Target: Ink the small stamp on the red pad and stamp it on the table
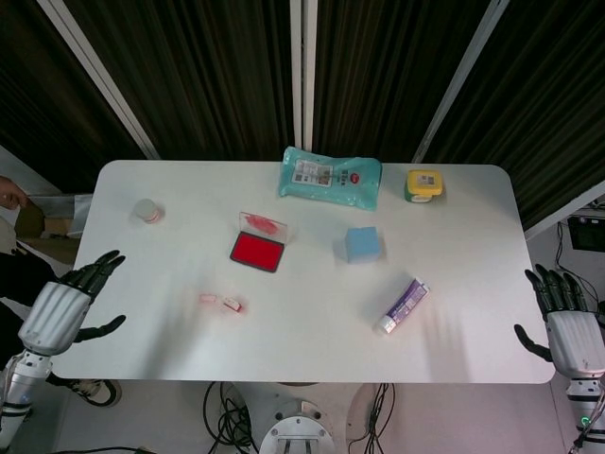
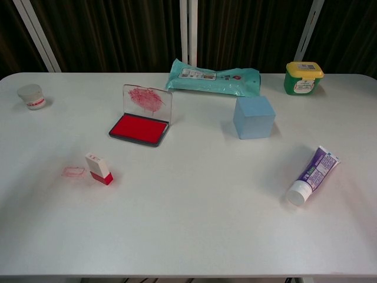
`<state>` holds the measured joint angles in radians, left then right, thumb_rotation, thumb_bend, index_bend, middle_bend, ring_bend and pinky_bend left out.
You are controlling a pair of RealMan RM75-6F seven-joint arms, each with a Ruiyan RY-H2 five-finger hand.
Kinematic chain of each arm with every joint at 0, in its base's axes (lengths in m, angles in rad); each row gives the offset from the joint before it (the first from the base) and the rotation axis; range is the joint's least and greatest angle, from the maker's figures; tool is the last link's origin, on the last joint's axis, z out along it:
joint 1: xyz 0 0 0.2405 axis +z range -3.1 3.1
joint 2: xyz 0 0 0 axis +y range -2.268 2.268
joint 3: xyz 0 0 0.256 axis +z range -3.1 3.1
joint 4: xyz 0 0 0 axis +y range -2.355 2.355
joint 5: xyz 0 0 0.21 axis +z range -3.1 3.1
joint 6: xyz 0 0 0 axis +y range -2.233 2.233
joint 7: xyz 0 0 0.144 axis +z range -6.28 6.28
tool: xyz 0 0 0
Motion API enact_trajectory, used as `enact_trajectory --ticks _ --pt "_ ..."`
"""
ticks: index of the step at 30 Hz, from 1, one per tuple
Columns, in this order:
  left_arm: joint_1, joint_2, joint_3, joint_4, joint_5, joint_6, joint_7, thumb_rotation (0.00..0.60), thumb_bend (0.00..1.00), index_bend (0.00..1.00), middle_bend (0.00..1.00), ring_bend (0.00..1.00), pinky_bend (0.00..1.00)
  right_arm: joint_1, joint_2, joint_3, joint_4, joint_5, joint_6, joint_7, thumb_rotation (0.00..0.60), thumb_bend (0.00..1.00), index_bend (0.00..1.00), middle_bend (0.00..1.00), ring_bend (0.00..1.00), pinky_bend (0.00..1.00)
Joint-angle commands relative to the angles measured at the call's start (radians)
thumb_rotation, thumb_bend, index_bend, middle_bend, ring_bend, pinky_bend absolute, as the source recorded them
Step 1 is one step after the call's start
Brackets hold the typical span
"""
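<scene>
Small stamp [image 2: 99, 169] stands upright on the white table [image 2: 194, 224], near-left area, white body over red base; not held by anything; a faint red stamped mark [image 2: 73, 171] lies just beside it on its left. Red ink pad [image 2: 139, 128] sits farther back and a bit right of the stamp, well apart from it, clear lid [image 2: 147, 102] raised upright at its far edge with red smears on it.

Left hand [image 1: 62, 310] at the near-left corner of the table in the head view, fingers spread, holding nothing; cannot tell if it touches the edge. Right hand [image 1: 564, 322] off the near-right corner, fingers spread upward, empty. Neither hand shows in the chest view.

Teal wipes pack [image 2: 213, 78] far centre; yellow-lidded green tub [image 2: 304, 78] far right; blue cube [image 2: 254, 117] right of the pad, near the wipes; purple tube [image 2: 313, 175] lying on its side near right, white cap toward the near edge; small white jar [image 2: 31, 96] far left.
</scene>
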<state>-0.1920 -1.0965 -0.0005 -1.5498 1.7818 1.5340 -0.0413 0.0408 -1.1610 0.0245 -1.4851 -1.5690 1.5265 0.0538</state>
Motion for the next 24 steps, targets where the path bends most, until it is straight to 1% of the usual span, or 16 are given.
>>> enact_trajectory --ticks 1,4,9,12,16,24 --pt "-0.057 -0.030 0.000 0.016 0.053 -0.050 0.013 0.600 0.18 0.09 0.19 0.78 0.92 -0.002 0.001 0.001 0.003 0.003 0.003 0.001 0.600 0.20 0.00 0.00 0.00 0.00" --pt "-0.108 -0.065 0.002 0.026 0.077 -0.119 0.042 0.600 0.18 0.11 0.23 0.85 0.96 -0.006 0.004 0.004 0.004 0.010 0.007 0.007 0.600 0.20 0.00 0.00 0.00 0.00" --pt "-0.184 -0.128 -0.001 0.064 0.099 -0.216 0.096 0.600 0.18 0.16 0.27 0.89 0.99 -0.012 0.013 0.005 0.000 0.009 0.016 0.010 0.600 0.20 0.00 0.00 0.00 0.00" --pt "-0.224 -0.168 0.003 0.088 0.096 -0.270 0.095 0.600 0.18 0.18 0.28 0.90 1.00 -0.015 0.019 0.006 -0.005 0.009 0.021 0.011 0.600 0.20 0.00 0.00 0.00 0.00" --pt "-0.259 -0.207 0.009 0.124 0.086 -0.320 0.106 0.600 0.18 0.19 0.28 0.90 1.00 -0.018 0.024 0.007 -0.009 0.010 0.025 0.012 0.600 0.20 0.00 0.00 0.00 0.00" --pt "-0.304 -0.280 0.031 0.190 0.078 -0.366 0.089 0.600 0.18 0.21 0.28 0.90 1.00 -0.019 0.025 0.009 -0.006 0.017 0.020 0.015 0.600 0.20 0.00 0.00 0.00 0.00"
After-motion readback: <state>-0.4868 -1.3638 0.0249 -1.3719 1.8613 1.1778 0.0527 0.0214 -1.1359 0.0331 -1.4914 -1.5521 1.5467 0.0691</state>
